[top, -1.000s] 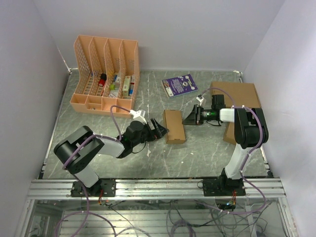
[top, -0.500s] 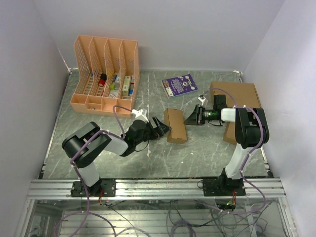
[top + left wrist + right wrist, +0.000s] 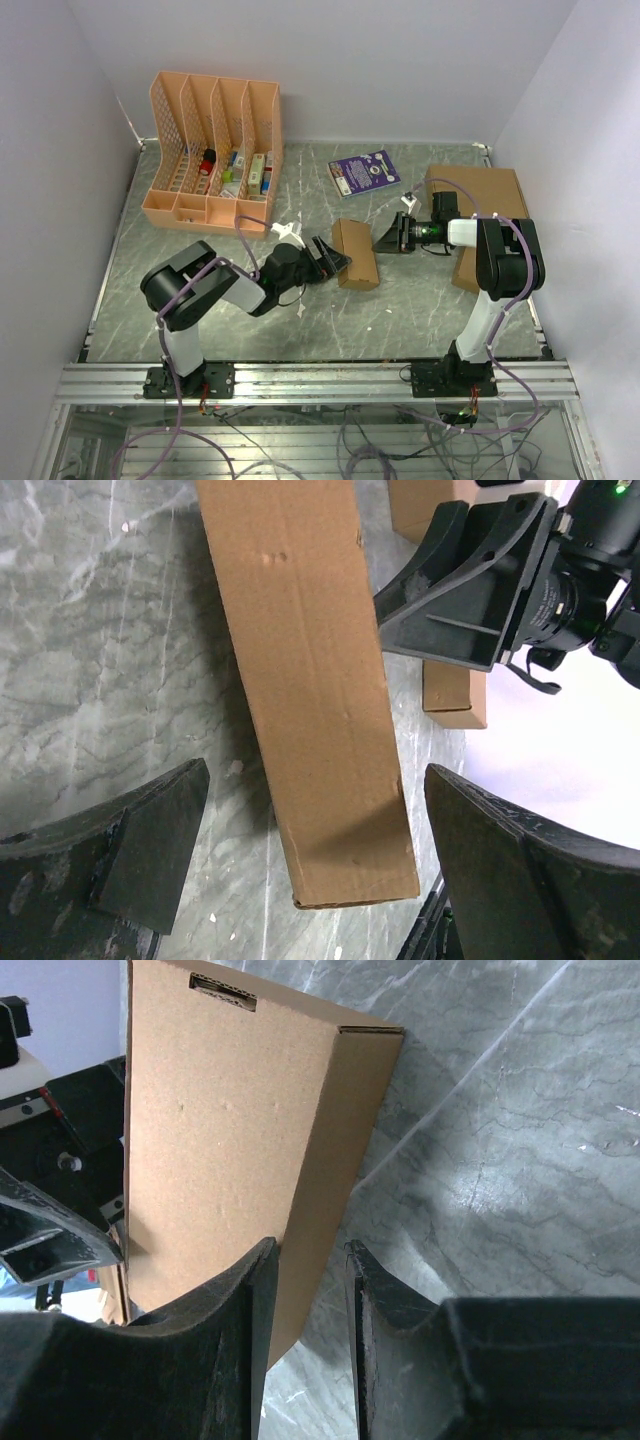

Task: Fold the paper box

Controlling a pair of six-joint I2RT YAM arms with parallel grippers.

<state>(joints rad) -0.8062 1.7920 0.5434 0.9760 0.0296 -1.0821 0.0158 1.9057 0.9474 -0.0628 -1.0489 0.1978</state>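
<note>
The carton [image 3: 354,253] is found lying flat near the middle of the table [image 3: 400,310], formed into a slim oblong (a small slot is seen near one end). The left gripper [image 3: 318,775] is spread wide, its fingers set either side of the carton's near end without touching it. The right gripper [image 3: 310,1250] is pressed up by the carton's right edge with a narrow gap between its fingers; whether cardboard is pinched cannot be told. The folding is judged nearly done, with perhaps an end flap left.

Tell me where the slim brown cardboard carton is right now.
In the top view, the slim brown cardboard carton lies mid-table between the left gripper and the right gripper, with the purple booklet beyond it.
</note>
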